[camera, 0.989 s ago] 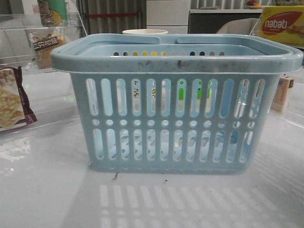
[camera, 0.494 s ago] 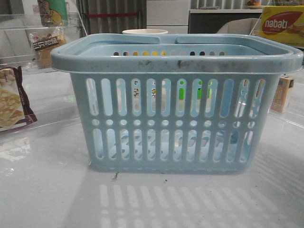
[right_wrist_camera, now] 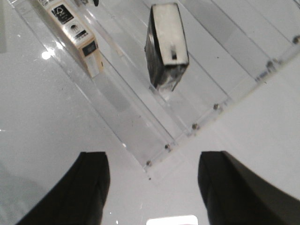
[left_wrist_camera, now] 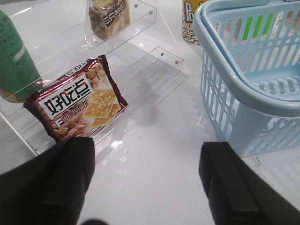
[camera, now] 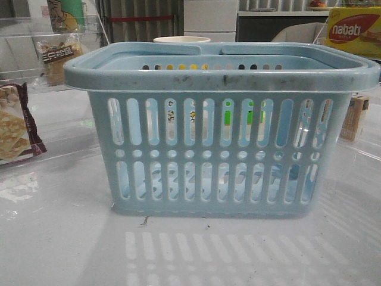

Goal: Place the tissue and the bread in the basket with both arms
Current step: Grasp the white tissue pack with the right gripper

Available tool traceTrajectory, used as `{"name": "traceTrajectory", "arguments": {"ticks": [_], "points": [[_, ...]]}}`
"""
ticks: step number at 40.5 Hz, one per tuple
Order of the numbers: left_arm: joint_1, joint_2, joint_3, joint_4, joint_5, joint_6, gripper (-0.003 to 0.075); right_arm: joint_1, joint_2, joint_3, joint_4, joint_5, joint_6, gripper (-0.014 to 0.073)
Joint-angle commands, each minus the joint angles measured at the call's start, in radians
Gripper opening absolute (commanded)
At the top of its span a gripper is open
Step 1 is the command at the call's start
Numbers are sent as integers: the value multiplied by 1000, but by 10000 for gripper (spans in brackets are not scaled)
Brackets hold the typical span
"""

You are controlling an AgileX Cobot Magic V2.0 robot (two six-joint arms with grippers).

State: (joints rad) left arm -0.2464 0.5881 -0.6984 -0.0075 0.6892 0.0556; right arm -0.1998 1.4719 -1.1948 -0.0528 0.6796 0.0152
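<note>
Glossy white table [camera: 59,238], light-blue basket [camera: 220,155] standing mid-frame, clear acrylic shelves [left_wrist_camera: 140,70] at upper left, popcorn cup [left_wrist_camera: 192,23] behind the basket.

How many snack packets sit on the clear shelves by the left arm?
2: the bread on the upper shelf and the maroon-edged cracker packet on the lower shelf. Others may lie outside the views.

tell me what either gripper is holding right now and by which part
Nothing. The left gripper and right gripper are both open and empty.
</note>
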Motion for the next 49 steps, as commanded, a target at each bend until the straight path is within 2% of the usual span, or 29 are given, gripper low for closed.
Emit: {"name": "traceTrajectory", "arguments": {"ticks": [1,10,19,22,27,31,42,49], "points": [[-10,8,-28,-6,-80,3,527,-7,64,-110,-19,-29,-32,517],[-10,8,-28,-6,-80,3,527,-7,224,-253,-83,-29,-34,517],[-10,8,-28,-6,-80,3,527,-7,296,-292,-118,-100,-34,514],[-10,8,-28,-6,-80,3,527,-7,303,-292,-118,-117,-34,450],[-10,8,-28,-6,-80,3,527,-7,302,-292,-118,-131,-33,255],[-10,8,-28,-6,-80,3,527,-5,282,-292,-116,-124,-33,164],[-10,8,-28,-6,-80,3,527,39,121,-292,-40,-50,-33,156],[-10,8,-28,-6,-80,3,527,166,-13,-291,13,44,-33,156]]}}
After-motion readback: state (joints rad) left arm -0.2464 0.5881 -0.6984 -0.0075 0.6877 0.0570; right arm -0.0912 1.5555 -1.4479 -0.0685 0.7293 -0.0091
